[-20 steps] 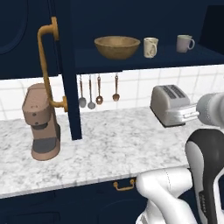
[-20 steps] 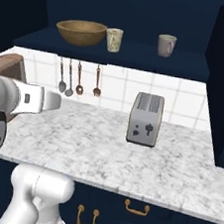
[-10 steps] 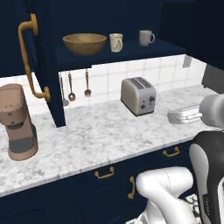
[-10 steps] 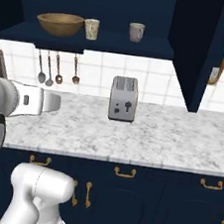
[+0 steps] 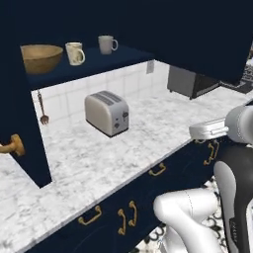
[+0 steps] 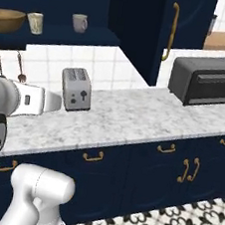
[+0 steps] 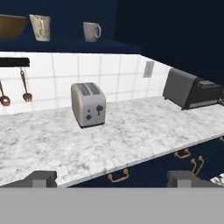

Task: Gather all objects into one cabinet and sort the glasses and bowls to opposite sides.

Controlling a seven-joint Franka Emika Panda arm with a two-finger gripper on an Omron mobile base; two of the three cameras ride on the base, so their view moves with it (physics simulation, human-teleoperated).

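Gripper [image 7: 111,178] jaws spread wide, empty, hanging off the marble counter [image 7: 131,131] edge. Toaster [image 7: 89,104] ahead, slightly left. Up-left on the cabinet shelf [image 7: 65,43]: wooden bowl [image 7: 12,26], cream patterned mug [image 7: 40,27], grey-white mug [image 7: 91,31], spaced apart.

— What sits on the dark navy wall cabinet's long shelf [image 5: 106,63]?
— A wide wooden bowl [image 5: 39,57] at the left, upright; just beside it a cream patterned mug [image 5: 75,53]; further right, apart, a grey-white mug [image 5: 106,44], its handle pointing right.
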